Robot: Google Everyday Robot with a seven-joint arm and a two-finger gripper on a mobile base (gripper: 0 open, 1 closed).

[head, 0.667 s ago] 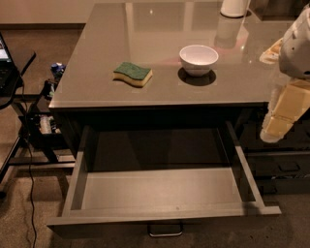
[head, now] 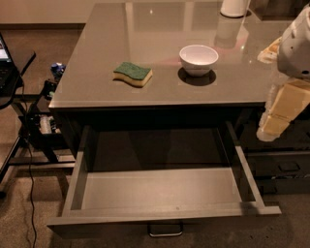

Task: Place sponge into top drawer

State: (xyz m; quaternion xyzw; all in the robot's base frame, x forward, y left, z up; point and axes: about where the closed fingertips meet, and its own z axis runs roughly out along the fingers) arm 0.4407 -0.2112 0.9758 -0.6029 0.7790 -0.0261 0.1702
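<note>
The sponge (head: 132, 73), green on top with a pale yellow body, lies flat on the grey countertop (head: 97, 82), left of a white bowl (head: 198, 59). The top drawer (head: 164, 191) is pulled wide open below the counter's front edge, its light grey inside bare, with a small metal loop handle (head: 165, 230) on its front. My gripper (head: 277, 118) hangs at the right edge of the view, over the counter's front edge and above the drawer's right rail, well to the right of the sponge and away from it.
A white cylindrical container (head: 234, 7) stands at the back of the counter. Dark-fronted drawers (head: 286, 167) sit at the lower right. A black stand with cables and equipment (head: 34, 121) is on the floor at the left.
</note>
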